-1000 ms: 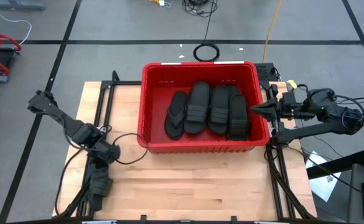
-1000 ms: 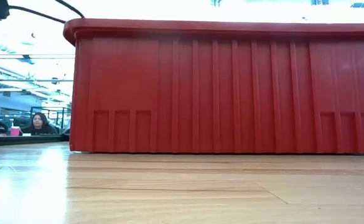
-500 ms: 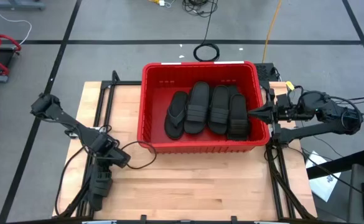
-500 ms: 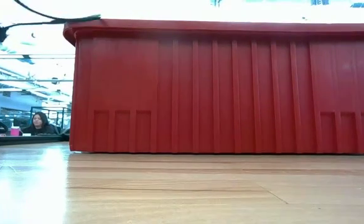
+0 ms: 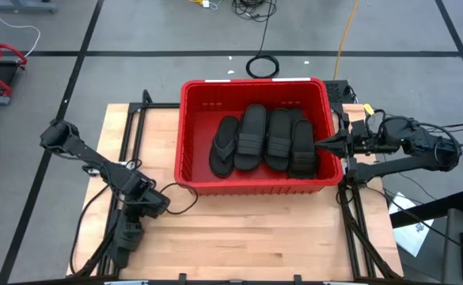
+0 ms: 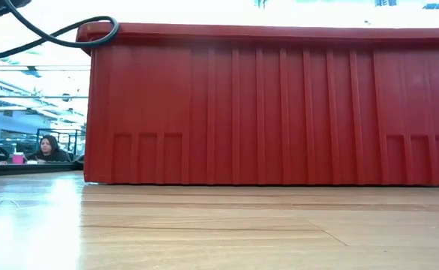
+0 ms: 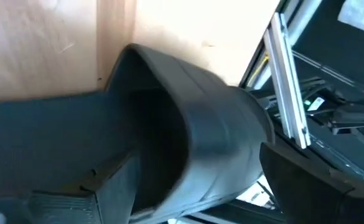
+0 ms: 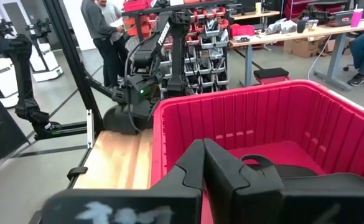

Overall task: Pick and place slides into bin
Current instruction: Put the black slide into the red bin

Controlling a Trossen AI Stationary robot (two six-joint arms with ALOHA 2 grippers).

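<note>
The bin (image 5: 255, 184) held at least five slides (image 5: 264, 141) at the table's twelve o'clock. The left gripper (image 5: 153, 203) had swung to seven o'clock and spread wide, empty; the right gripper (image 5: 324, 142) sat clenched at three. Loading looked unfinished.

Count of things on and around the table

One red bin (image 5: 191, 170) stood on one wooden table (image 5: 239, 237). At least five black slides (image 5: 267, 138) lay inside it, one mostly hidden. Two dark arms flanked the bin, one per side. In the room beyond, the low view showed one seated person (image 6: 48, 148); the right wrist view showed two standing people (image 8: 104, 28).
</note>
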